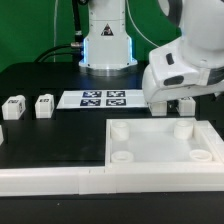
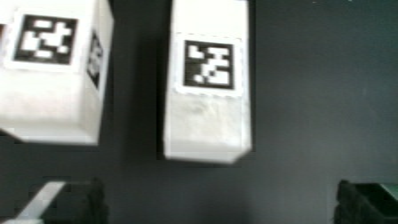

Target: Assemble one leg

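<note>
In the wrist view two white legs lie side by side on the black table, each with a black-and-white tag on its face: one leg (image 2: 210, 95) lies ahead of the gap between my fingers, the other (image 2: 54, 70) off to the side. My gripper (image 2: 217, 205) is open and empty, short of both legs. In the exterior view the gripper (image 1: 172, 104) hangs low at the far edge of the white panel (image 1: 150, 142). The two legs beneath it are partly hidden by the hand. Two more legs (image 1: 14, 107) (image 1: 44, 105) stand at the exterior view's left.
The marker board (image 1: 105, 98) lies behind the panel, near the robot base (image 1: 108, 50). The panel has round sockets at its corners. A long white rail (image 1: 50, 181) runs along the table's front edge.
</note>
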Robot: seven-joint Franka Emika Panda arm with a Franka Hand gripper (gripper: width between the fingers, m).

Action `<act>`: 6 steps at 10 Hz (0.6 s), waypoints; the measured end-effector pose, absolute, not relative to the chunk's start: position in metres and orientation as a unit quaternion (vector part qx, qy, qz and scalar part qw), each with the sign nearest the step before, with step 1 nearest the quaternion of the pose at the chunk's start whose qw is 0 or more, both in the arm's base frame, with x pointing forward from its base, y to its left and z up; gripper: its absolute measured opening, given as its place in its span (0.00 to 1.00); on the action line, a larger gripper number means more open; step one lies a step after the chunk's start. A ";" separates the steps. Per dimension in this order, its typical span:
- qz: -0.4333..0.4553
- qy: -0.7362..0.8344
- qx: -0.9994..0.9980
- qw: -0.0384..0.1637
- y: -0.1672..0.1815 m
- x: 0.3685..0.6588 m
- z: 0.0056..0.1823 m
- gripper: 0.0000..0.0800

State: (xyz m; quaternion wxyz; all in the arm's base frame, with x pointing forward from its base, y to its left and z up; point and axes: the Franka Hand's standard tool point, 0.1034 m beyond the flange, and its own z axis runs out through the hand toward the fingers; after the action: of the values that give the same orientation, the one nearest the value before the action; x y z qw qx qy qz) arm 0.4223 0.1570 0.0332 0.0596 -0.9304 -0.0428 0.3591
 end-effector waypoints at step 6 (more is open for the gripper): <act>0.383 -0.010 -0.923 0.028 0.170 0.396 0.021 0.81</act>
State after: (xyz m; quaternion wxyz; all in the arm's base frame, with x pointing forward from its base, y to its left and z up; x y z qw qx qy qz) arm 0.3961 0.1702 0.0215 0.0282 -0.9231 -0.0098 0.3833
